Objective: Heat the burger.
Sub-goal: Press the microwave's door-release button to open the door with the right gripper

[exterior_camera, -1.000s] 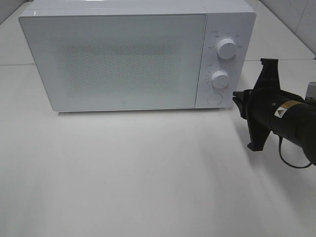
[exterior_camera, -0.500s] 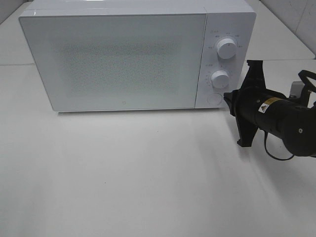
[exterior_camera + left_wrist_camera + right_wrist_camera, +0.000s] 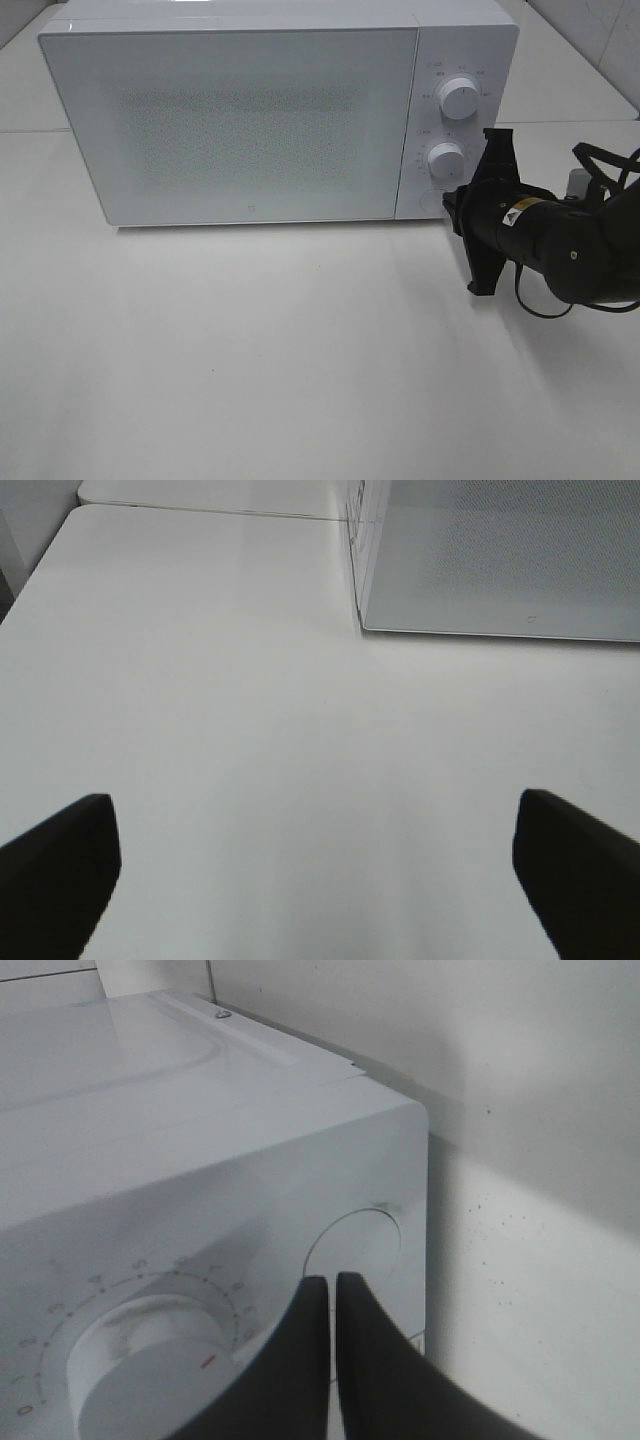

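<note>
Now right jaws pressed together, tips by microwave round button

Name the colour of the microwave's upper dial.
The upper dial is white, like the microwave body; clearest in the exterior high view.

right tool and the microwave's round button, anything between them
Nothing. In the right wrist view the shut right tool points at the round button on the microwave with no object between; contact cannot be told.

white microwave with a grey speckled door, white table, black right tool.
</note>
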`<state>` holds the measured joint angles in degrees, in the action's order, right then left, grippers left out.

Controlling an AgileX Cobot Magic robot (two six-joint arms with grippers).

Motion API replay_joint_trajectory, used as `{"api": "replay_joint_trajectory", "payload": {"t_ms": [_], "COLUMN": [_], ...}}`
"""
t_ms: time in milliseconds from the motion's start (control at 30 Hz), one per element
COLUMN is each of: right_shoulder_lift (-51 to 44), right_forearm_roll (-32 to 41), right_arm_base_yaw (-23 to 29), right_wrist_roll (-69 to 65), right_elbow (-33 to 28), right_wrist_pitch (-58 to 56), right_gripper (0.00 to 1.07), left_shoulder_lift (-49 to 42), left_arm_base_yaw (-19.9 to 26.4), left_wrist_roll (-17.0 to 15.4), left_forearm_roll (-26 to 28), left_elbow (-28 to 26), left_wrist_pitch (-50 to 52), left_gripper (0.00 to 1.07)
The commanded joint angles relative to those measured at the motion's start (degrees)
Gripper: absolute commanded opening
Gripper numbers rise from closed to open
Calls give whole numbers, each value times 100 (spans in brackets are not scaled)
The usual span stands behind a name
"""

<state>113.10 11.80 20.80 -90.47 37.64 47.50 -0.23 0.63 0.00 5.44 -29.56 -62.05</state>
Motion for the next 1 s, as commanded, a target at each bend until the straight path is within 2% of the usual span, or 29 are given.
{"api": "replay_joint_trajectory", "payload": {"t_ms": [33,167,1000], "right_shoulder_lift": [11,80,493], "right_forearm_roll": [6,6,178], "right_arm_base_yaw": [6,6,6], "right_wrist_roll": [97,120,97], "right_elbow": [97,281,327], "right_wrist_pitch": [29,-17,292], "right_gripper": [0,0,0], "left_shoulder_lift": [-69,-69,-69], "left_arm_base_yaw": [17,17,17], "left_wrist_roll": [0,0,0], "left_forearm_roll": [-23,-23,-23], "left_elbow": [0,0,0], "left_wrist_pitch": [103,103,103], "left_gripper": [100,100,100]}}
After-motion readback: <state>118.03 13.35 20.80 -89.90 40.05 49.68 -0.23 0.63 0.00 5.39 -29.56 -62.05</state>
